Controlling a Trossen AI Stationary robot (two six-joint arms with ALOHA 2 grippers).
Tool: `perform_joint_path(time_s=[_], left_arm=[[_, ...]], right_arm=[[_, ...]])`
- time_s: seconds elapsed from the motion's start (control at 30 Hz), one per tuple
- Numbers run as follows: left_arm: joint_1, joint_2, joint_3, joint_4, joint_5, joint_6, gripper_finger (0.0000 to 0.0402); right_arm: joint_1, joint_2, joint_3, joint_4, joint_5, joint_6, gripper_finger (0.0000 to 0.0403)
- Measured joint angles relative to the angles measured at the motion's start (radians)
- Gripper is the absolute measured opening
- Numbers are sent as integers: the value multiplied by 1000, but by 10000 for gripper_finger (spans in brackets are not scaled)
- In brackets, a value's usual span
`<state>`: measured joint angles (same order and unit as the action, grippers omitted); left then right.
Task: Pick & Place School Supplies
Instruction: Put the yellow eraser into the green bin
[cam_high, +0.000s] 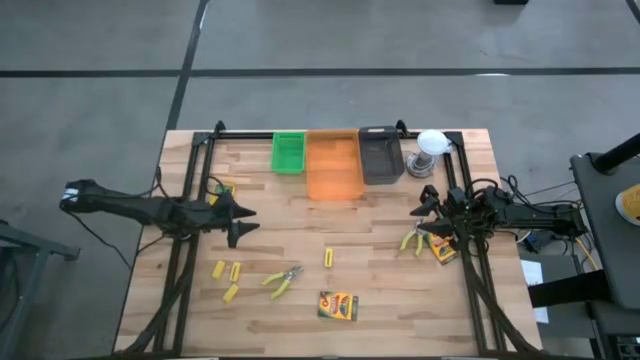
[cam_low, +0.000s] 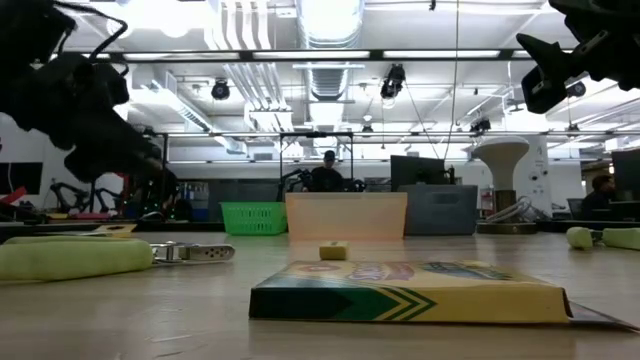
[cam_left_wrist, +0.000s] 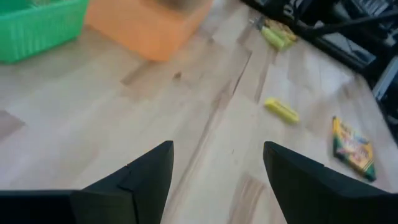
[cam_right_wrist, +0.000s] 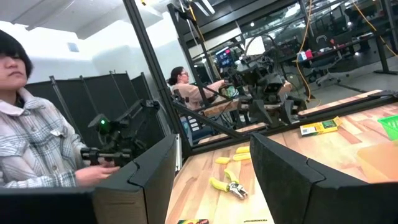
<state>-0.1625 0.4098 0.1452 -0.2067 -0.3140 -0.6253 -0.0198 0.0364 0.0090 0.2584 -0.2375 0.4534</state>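
The school supplies lie loose on the wooden table. There are three short yellow blocks (cam_high: 230, 277) at the near left and another yellow block (cam_high: 328, 258) in the middle. Yellow-handled pliers (cam_high: 283, 281) and a crayon box (cam_high: 338, 306) lie near the front edge. A second pair of pliers (cam_high: 413, 240) and a second crayon box (cam_high: 443, 249) lie beside my right arm. My left gripper (cam_high: 240, 222) hovers open at the left, its fingers (cam_left_wrist: 149, 177) over bare wood. My right gripper (cam_high: 418, 218) hangs open at the right, above the table.
A green tray (cam_high: 288, 152), an orange tray (cam_high: 334, 166) and a black tray (cam_high: 380, 155) stand in a row at the far edge. A white round object (cam_high: 431, 146) is to their right. Another crayon box (cam_high: 220, 188) lies by the left arm. A person (cam_right_wrist: 31, 130) sits beyond the table.
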Motion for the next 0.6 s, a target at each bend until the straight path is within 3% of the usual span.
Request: perform_joint_path(time_s=[0.33, 0.47, 0.6], left_arm=[[-1, 20, 190, -51, 16, -13, 255], [-1, 55, 287, -251, 28, -87, 255], [-1, 100, 377, -419, 29, -273, 255]], right_arm=[[0, 0, 0, 0, 0, 0, 201], [0, 0, 0, 0, 0, 0, 201], [0, 0, 0, 0, 0, 0, 201]])
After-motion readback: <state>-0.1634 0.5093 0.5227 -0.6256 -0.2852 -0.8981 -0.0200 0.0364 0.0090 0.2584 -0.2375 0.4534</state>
